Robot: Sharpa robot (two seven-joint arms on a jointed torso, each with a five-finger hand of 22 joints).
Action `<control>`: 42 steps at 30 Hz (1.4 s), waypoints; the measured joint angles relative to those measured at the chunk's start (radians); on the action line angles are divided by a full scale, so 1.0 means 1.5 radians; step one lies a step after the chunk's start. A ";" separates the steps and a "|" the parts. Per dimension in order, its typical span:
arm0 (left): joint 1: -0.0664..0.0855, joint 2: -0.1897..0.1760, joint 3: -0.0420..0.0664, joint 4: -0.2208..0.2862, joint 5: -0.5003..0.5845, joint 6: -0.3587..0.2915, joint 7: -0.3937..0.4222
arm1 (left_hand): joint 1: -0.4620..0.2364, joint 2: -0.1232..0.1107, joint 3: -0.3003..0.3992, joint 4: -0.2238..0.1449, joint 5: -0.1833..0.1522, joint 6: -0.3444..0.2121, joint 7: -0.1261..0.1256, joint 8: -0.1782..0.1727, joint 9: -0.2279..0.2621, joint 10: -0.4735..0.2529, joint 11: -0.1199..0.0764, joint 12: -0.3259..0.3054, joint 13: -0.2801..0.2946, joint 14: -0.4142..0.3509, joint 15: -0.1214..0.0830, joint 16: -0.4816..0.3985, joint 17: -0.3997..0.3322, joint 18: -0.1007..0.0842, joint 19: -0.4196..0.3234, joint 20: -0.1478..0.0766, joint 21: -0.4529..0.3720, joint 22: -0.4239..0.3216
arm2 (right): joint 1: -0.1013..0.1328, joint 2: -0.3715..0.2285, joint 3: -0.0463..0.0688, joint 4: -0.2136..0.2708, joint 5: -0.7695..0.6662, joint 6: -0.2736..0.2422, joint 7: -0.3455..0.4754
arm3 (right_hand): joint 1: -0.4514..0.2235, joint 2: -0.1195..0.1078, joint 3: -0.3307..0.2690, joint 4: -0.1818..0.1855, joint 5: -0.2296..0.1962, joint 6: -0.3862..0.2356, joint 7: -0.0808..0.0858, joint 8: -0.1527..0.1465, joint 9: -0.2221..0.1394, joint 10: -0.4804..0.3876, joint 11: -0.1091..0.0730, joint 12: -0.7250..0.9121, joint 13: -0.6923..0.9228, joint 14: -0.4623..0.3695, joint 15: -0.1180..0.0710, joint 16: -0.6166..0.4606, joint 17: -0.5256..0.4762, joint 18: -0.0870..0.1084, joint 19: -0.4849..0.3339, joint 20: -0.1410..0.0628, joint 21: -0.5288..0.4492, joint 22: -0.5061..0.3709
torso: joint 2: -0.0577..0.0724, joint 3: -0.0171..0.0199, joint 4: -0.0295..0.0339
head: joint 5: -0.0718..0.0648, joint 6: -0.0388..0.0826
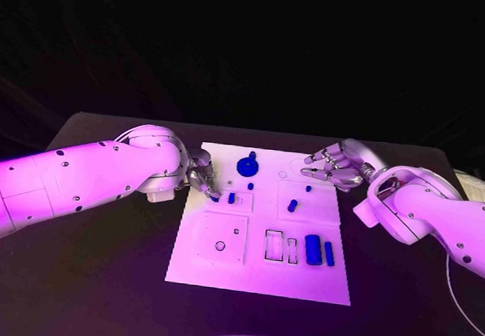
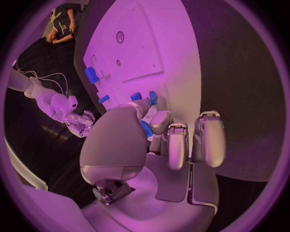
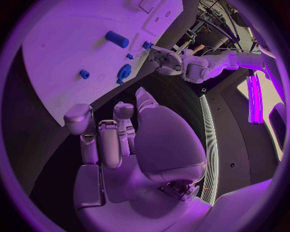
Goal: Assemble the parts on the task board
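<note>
Two hands, head view: left hand (image 1: pixel 200 174) sits at the task board (image 1: pixel 259 279) left edge with fingers curled by small blue parts (image 1: pixel 231 199); right hand (image 1: pixel 335 166) hovers at its far right corner, fingers loosely apart, empty.
Left wrist view, risk: fingers (image 2: pixel 175 145) crowd a blue part (image 2: pixel 146 128); whether it is held, I cannot tell. A nudge could knock it loose.
Right wrist view, look: blue cylinder (image 3: pixel 116 39), round piece (image 3: pixel 123 72) and small peg (image 3: pixel 84 74) lie on the white board.

Black table (image 1: pixel 102 235) w/ task board (image 1: pixel 259 275)
</note>
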 measured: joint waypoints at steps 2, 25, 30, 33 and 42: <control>0.000 0.002 0.000 -0.002 -0.001 0.001 -0.001 | 0.000 0.000 0.000 0.000 0.000 0.000 0.000 0.000 0.000 0.000 0.000 0.000 0.000 0.000 0.000 0.000 0.000 0.000 0.000 0.000 0.000 0.000 | 0.000 0.000 0.000 0.000 0.000 0.000 0.000 | 0.000 0.000 0.000 0.000 0.000 0.000 0.000 0.000 0.000 0.000 0.000 0.000 0.000 0.000 0.000 0.000 0.000 0.000 0.000 0.000 0.000 0.000 | 0.000 0.0000 0.0000 | 0.000 0.000; 0.008 0.031 -0.005 -0.037 0.015 0.029 -0.031 | -0.084 -0.016 0.060 -0.049 0.000 0.017 -0.005 0.013 0.009 0.014 -0.011 0.012 0.014 -0.001 -0.006 0.000 0.000 0.000 0.000 -0.005 0.003 0.000 | 0.000 -0.001 0.000 0.003 0.001 0.001 0.000 | 0.000 0.000 0.000 0.000 0.000 0.000 0.000 0.000 0.000 0.000 0.000 0.000 0.000 0.000 0.000 0.000 0.000 0.000 0.000 0.000 0.000 0.000 | 0.000 0.0000 0.0001 | -0.004 -0.006; 0.008 0.034 -0.006 -0.040 0.012 0.028 -0.035 | -0.103 -0.013 0.044 -0.038 0.000 0.031 -0.015 0.014 0.009 0.021 -0.014 0.015 0.018 -0.002 -0.007 0.000 0.000 0.000 -0.002 -0.007 0.006 0.000 | 0.000 -0.001 0.000 0.004 0.001 0.001 0.000 | 0.000 0.000 -0.003 -0.001 0.003 0.000 0.000 0.000 0.000 0.000 0.000 0.000 0.000 0.000 0.000 0.000 0.000 0.000 0.000 0.000 0.000 -0.002 | 0.000 0.0000 0.0002 | -0.005 -0.007; 0.008 0.035 -0.006 -0.041 0.009 0.027 -0.037 | -0.106 -0.014 0.042 -0.037 0.000 0.035 -0.016 0.016 0.009 0.021 -0.014 0.018 0.021 -0.001 -0.008 0.000 0.000 0.000 -0.002 -0.007 0.009 0.000 | 0.000 -0.001 0.000 0.004 0.002 0.001 0.000 | 0.000 0.000 -0.004 0.000 0.003 0.000 0.000 0.000 0.000 0.000 0.000 0.000 0.000 0.000 0.000 0.000 0.000 0.000 0.000 0.000 0.000 -0.002 | 0.000 0.0000 0.0002 | -0.006 -0.007; 0.007 0.037 -0.007 -0.039 0.004 0.021 -0.042 | -0.110 -0.014 0.038 -0.039 0.003 0.042 -0.018 0.016 0.012 0.030 -0.016 0.033 0.040 0.000 -0.010 0.000 0.000 0.000 -0.002 -0.007 0.014 0.000 | 0.000 0.000 0.000 0.002 0.002 0.001 0.000 | 0.000 0.000 -0.004 0.000 0.003 0.000 0.000 0.000 0.000 0.000 0.000 0.000 -0.001 0.000 0.000 -0.003 0.000 0.000 -0.002 -0.002 -0.003 -0.004 | 0.000 -0.0001 0.0004 | -0.007 -0.008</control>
